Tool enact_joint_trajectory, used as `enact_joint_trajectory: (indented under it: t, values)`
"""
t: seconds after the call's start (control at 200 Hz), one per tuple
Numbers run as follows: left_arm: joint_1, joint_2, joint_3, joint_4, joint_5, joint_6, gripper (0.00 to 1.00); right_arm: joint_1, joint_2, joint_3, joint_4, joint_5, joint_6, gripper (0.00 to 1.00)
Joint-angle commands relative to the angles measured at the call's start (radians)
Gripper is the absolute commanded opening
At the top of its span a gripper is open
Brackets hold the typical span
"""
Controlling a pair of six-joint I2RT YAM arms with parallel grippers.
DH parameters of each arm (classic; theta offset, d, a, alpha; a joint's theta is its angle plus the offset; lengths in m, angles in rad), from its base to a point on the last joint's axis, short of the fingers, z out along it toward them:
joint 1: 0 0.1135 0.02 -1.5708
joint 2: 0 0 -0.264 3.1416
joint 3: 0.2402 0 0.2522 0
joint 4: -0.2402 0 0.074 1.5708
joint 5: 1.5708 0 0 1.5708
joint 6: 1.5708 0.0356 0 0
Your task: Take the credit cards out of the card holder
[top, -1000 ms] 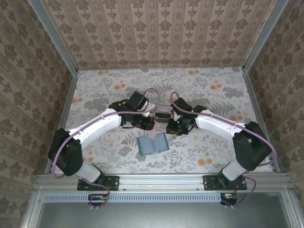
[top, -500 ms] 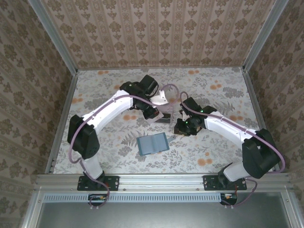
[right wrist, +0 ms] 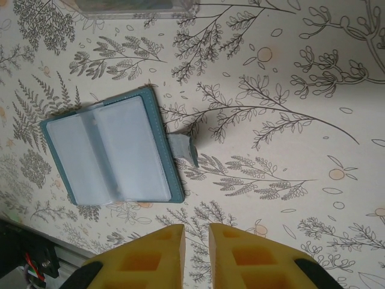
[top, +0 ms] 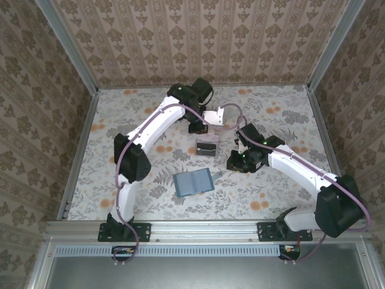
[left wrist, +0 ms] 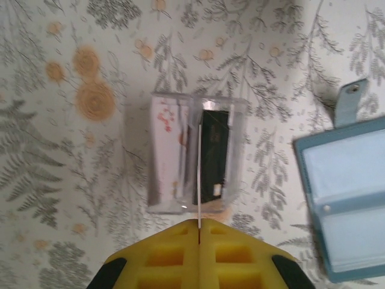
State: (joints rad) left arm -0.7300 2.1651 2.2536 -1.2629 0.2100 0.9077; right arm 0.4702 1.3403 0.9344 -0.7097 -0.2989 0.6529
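The teal card holder (top: 194,182) lies open on the table, grey-blue inside up (right wrist: 114,153), its snap tab out to one side. My left gripper (left wrist: 198,224) is shut on a thin pale credit card (left wrist: 198,180), seen edge-on, above a clear plastic tray (left wrist: 195,105). In the tray lie a pale pinkish card (left wrist: 165,150) and a dark card (left wrist: 215,156). From above, the left gripper (top: 204,120) hangs behind the tray (top: 206,147). My right gripper (right wrist: 196,232) stands slightly open to the right of the holder, nothing between its fingers.
The table has a floral cloth and is walled on three sides by patterned panels (top: 198,42). The holder's edge and tab (left wrist: 352,96) show at the right of the left wrist view. A metal rail (top: 204,229) runs along the near edge.
My left arm has swung up and toward the back of the table with the pale card, uncovering the clear tray. My right gripper has drifted a little right, away from the tray.
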Motion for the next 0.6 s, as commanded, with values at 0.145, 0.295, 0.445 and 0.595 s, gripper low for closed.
enact_joint_trajectory:
  t: [0.145, 0.295, 0.445, 0.595]
  values:
    - [0.008, 0.171, 0.234, -0.151, -0.002, 0.1, 0.0, -0.04, -0.059, -0.044, -0.041, 0.004, -0.016, 0.19]
    - [0.01, 0.2, 0.237, -0.132, 0.007, 0.114, 0.0, -0.063, -0.067, -0.057, -0.045, -0.004, -0.028, 0.19]
    - [0.01, 0.224, 0.235, -0.105, -0.003, 0.106, 0.0, -0.075, -0.064, -0.06, -0.042, -0.011, -0.035, 0.19]
    - [0.01, 0.245, 0.231, -0.089, -0.013, 0.108, 0.0, -0.081, -0.067, -0.071, -0.039, -0.015, -0.035, 0.19]
